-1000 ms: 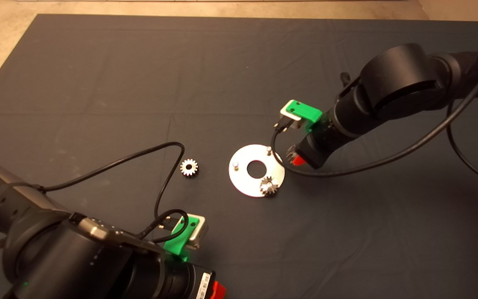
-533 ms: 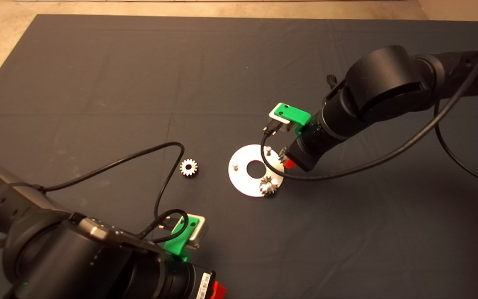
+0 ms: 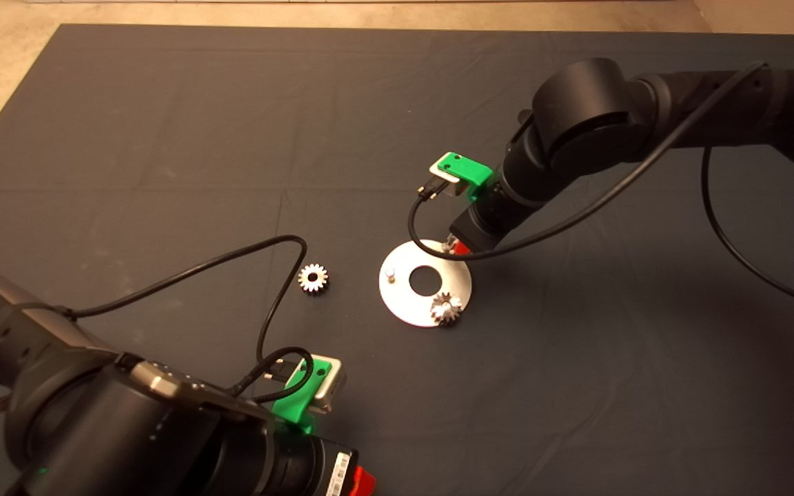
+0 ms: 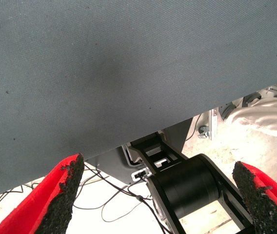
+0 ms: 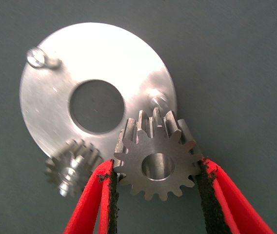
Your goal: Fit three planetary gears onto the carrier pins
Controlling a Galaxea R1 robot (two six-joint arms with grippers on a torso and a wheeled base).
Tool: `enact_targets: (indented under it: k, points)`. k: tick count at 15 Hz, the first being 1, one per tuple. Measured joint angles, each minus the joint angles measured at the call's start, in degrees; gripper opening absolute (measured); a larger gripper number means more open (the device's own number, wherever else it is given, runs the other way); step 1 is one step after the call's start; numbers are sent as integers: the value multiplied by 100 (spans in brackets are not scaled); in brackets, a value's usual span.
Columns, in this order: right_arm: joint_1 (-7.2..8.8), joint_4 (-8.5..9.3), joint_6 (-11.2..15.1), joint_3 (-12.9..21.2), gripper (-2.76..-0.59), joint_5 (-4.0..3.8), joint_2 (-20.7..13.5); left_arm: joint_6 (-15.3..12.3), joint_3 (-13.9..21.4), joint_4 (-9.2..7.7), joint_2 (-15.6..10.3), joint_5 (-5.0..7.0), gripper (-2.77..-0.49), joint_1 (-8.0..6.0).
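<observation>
At the lower left edge of the head view the left pincer [image 3: 362, 481] waits, its black arm folded low over the tabletop [image 3: 163, 138]; its red fingers [image 4: 63, 187] stand wide apart with nothing between them. A loose gear [image 3: 313, 278], silvery with a centre hole, lies flat on the mat left of the carrier disc [image 3: 414, 303]. One gear [image 3: 446, 308] sits on the disc's near pin; a bare pin [image 3: 390, 275] stands at its left. From the right, the other arm slants down to the disc's far edge. The right pincer [image 5: 156, 178] clamps a third gear [image 5: 157, 156] by its teeth, just beside another bare pin [image 5: 157, 101].
</observation>
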Motion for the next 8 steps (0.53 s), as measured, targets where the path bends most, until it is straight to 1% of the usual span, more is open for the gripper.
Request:
enact_targets:
  k: [1, 3, 5, 6, 8]
  points:
    - [-49, 0, -2, -35, -244, 11, 85, 1, 0, 0, -2, 0, -109, 0]
    - [-177, 2, -5, -41, -244, 62, 129, 3, 0, 0, -5, 0, -109, 0]
    - [-258, -20, -24, -94, -245, 4, 107, 3, 0, 0, -2, 2, -109, 0]
    - [-271, -32, -43, -117, -245, -5, 107, 3, 0, 0, -4, 0, -109, 0]
    - [-276, -38, -110, -165, -245, 9, 114, 5, 0, 0, -5, 2, -109, 0]
